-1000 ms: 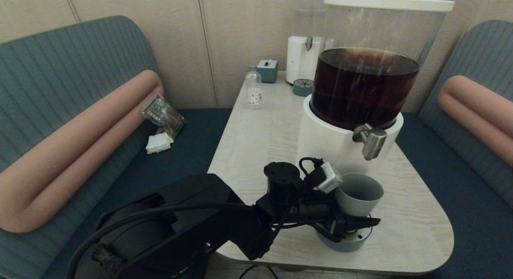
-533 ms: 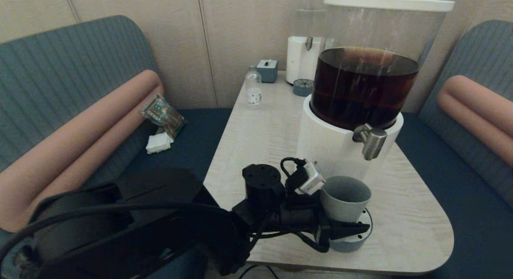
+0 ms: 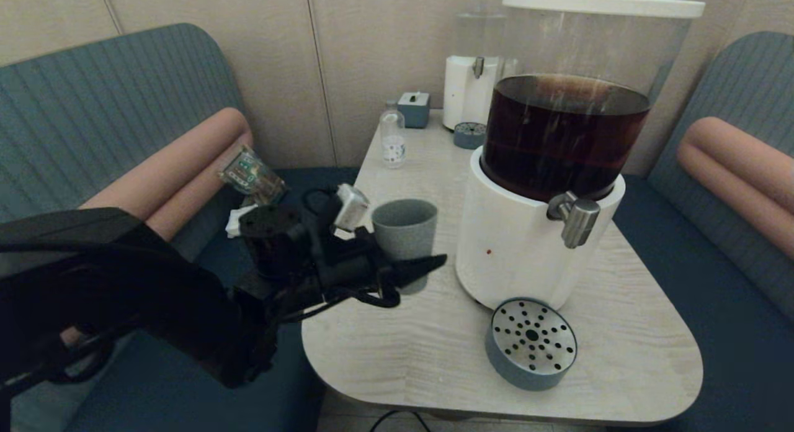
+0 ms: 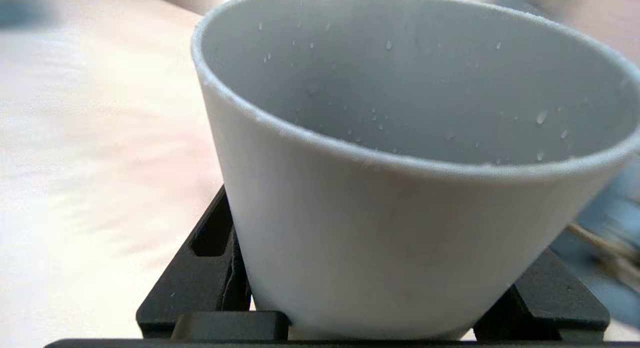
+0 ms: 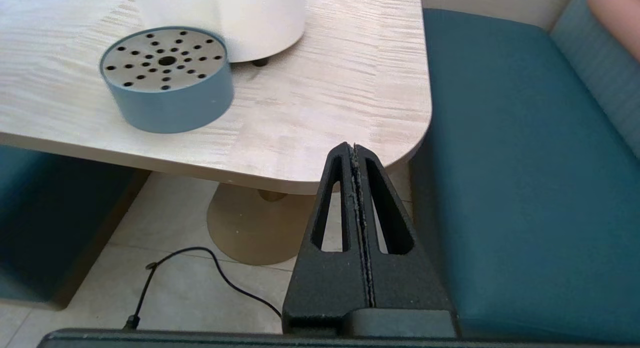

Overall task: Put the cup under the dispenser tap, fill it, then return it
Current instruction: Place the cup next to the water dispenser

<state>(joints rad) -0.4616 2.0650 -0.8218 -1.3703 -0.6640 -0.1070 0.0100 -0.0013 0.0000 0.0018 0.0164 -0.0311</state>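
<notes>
Pale woodgrain table (image 3: 403, 333) beneath; left gripper (image 3: 406, 272) clamps matte tapered cup (image 3: 404, 227); right gripper (image 5: 356, 153) parked, fingers pressed together.

No lettering, brand, number or sign can be read anywhere in these views. The small clear bottle (image 3: 392, 139), standing on the table well beyond the left gripper's fingers, wears a pale label with dark specks too small to make out. The crinkled packet (image 3: 251, 178) on the bench seat, off to the side of those fingers, shows a printed pattern but no legible words. The cup (image 4: 400, 178) clamped between the fingers is plain, marked only by droplets. A small red dot (image 3: 489, 252) shows on the dispenser's white base, without any text.
</notes>
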